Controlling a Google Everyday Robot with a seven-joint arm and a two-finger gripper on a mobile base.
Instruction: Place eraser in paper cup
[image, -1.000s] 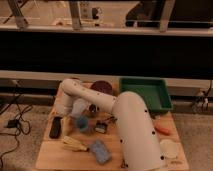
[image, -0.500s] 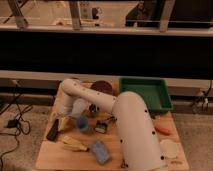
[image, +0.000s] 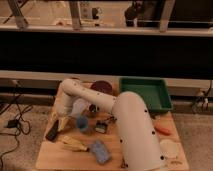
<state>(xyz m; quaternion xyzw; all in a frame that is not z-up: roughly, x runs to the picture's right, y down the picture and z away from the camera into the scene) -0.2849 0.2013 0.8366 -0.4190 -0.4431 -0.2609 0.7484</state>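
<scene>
The eraser (image: 51, 132) is a flat black block lying tilted at the left edge of the wooden table (image: 55, 157). My gripper (image: 59, 122) hangs at the end of the white arm, low over the table, right beside or on the eraser's upper right end. The paper cup (image: 170, 148) is a wide cream-white round cup at the table's front right corner, far from the gripper, partly behind the arm's thick white body.
A blue cup (image: 82, 123) stands just right of the gripper. A small shiny cup (image: 101, 126), a yellow object (image: 75, 144) and a blue sponge block (image: 100, 151) lie nearby. A green tray (image: 146, 93), a dark red bowl (image: 102, 86) and an orange object (image: 162, 129) are also there.
The forearm has stayed in place and the gripper has closed on the eraser. The eraser appears shifted a little toward the table's left front.
</scene>
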